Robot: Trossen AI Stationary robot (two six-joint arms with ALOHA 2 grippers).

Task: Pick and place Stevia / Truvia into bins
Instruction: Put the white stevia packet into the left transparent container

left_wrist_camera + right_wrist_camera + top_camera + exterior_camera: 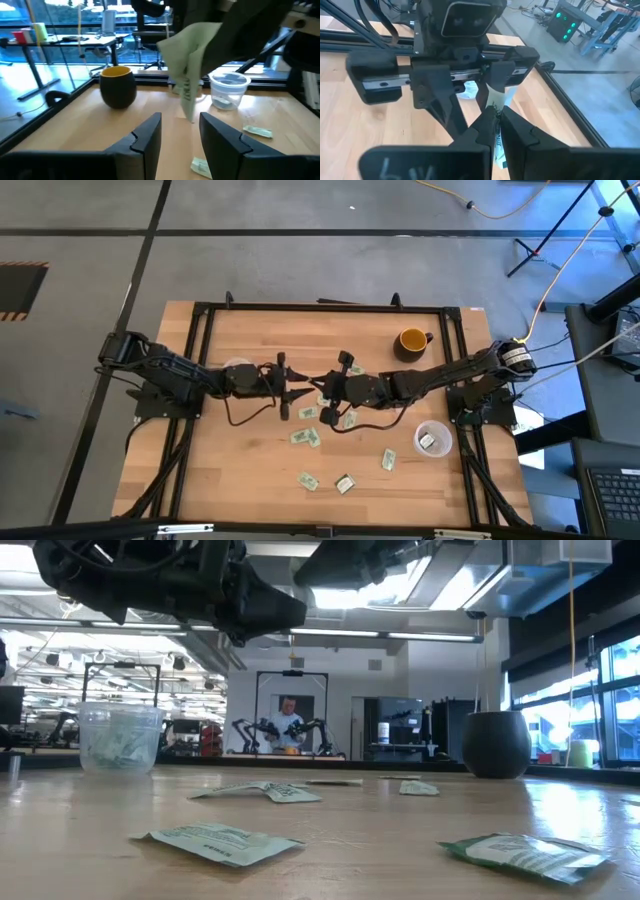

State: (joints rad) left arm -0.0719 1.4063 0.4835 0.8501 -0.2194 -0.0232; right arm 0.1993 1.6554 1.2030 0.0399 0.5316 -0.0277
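R claw (497, 131) pinches packet (187, 60) btwn L claw (180, 137).

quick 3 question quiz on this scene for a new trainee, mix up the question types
1. True or false: the right pincer is shut on a Stevia packet held in the air.
2. Which arm's side has the clear cup with packets already in it, seen from above? A) left B) right
3. Fill in: the left pincer is ____, its fingers either side of the hanging packet.

Key:
1. True. The packet hangs pinched between the right pincer's fingertips, above the table.
2. B. It stands at the table's right edge, nearer than the yellow mug.
3. Open.
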